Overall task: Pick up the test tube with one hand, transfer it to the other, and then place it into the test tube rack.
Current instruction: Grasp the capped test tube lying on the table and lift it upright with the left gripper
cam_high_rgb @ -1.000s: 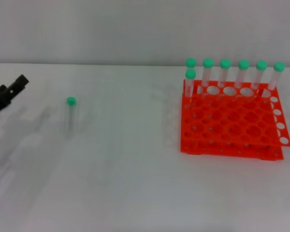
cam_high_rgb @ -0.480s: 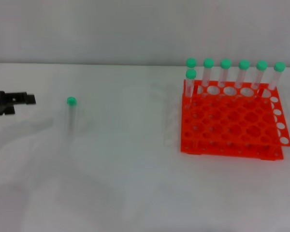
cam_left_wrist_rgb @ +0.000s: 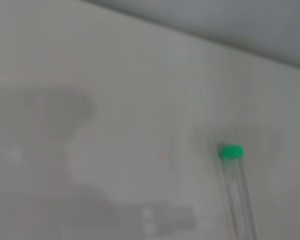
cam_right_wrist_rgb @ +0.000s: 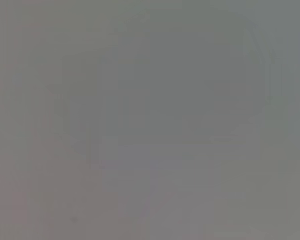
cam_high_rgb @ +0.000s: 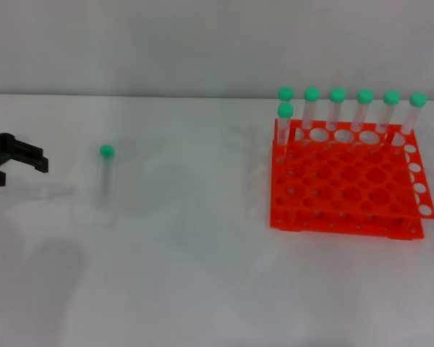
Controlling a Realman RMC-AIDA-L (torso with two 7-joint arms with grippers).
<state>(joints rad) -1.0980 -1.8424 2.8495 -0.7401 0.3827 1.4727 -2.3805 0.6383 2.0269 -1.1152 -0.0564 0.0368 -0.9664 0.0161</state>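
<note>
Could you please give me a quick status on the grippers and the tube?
Left gripper open at table's left edge, short of the tube. Right gripper out of view. Tube flat on table, untouched. Nothing between them.

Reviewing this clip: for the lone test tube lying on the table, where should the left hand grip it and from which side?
Probably mid-body, just below the green cap. The test tube lies flat, apart from the test tube rack, cap toward the far side. The left gripper, fingers spread, sits to its left, so coming from above, fingers straddling the slim body, seems best.
</note>
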